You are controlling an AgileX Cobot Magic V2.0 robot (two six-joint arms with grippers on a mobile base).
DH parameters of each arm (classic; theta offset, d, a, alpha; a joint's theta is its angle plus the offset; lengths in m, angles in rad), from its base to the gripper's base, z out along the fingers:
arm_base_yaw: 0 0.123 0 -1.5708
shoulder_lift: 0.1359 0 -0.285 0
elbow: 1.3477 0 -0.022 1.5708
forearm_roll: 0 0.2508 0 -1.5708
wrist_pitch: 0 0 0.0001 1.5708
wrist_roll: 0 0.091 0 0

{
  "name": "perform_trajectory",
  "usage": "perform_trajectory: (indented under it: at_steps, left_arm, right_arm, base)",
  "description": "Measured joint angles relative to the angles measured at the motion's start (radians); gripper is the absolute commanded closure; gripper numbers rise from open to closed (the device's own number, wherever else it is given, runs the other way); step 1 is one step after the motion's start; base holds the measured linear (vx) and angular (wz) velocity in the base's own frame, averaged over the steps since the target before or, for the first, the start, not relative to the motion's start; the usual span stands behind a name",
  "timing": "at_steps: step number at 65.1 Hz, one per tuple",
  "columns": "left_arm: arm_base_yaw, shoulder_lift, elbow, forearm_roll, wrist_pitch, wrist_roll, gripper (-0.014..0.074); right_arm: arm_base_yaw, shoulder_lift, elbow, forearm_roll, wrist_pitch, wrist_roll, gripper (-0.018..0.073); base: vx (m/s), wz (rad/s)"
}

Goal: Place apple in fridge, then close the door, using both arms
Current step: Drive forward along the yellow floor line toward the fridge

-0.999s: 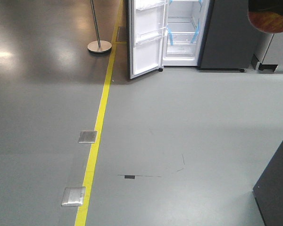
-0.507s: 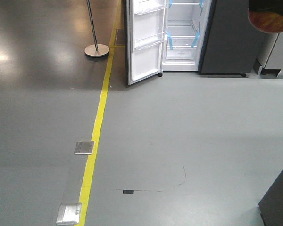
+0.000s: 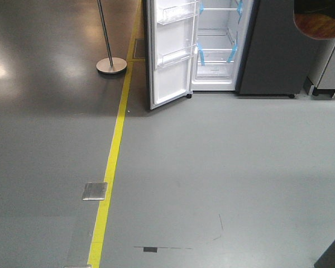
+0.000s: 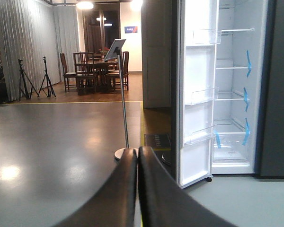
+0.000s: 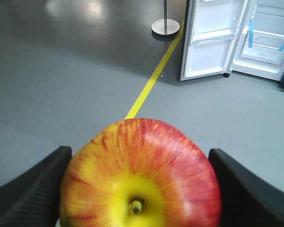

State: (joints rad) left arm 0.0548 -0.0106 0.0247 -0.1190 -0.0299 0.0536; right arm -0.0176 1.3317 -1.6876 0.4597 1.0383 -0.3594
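The apple (image 5: pixel 141 177) is gripped between the black fingers (image 5: pixel 33 189) of the right gripper (image 5: pixel 141 191) at lower centre. The fridge (image 5: pixel 270 42) is seen at upper right, its door (image 5: pixel 210 42) swung open beside a yellow floor line (image 5: pixel 154 78).

text: none legible | wall sign (image 4: pixel 130 29): too small to read

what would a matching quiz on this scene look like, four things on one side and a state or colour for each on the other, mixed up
Things:
1. apple
2. door
3. left gripper
4. floor line

States or colours:
a. swung open
b. yellow
c. shut, with nothing in it
d. held in the right gripper

Pairs: 1-d, 2-a, 3-c, 4-b
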Motion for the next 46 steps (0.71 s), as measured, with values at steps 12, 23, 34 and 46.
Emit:
perform_trajectory:
  at_steps: [12,23,34,46]
  left_arm:
    - [0.0,0.0,0.0,0.0,0.0,0.0,0.0603]
    - [0.0,0.0,0.0,0.0,0.0,0.0,0.0603]
    - [0.0,0.0,0.0,0.0,0.0,0.0,0.0603]
    - [0.0,0.0,0.0,0.0,0.0,0.0,0.0603]
  right_arm:
    - [0.0,0.0,0.0,0.0,0.0,0.0,0.0298]
    - [0.0,0.0,0.0,0.0,0.0,0.0,0.0298]
    - [0.0,0.0,0.0,0.0,0.0,0.0,0.0298]
    - [0.0,0.0,0.0,0.0,0.0,0.0,0.0298]
  base:
    - [0.21,0.0]
    - [0.2,0.0]
    - [0.2,0.0]
    - [0.19,-0.01]
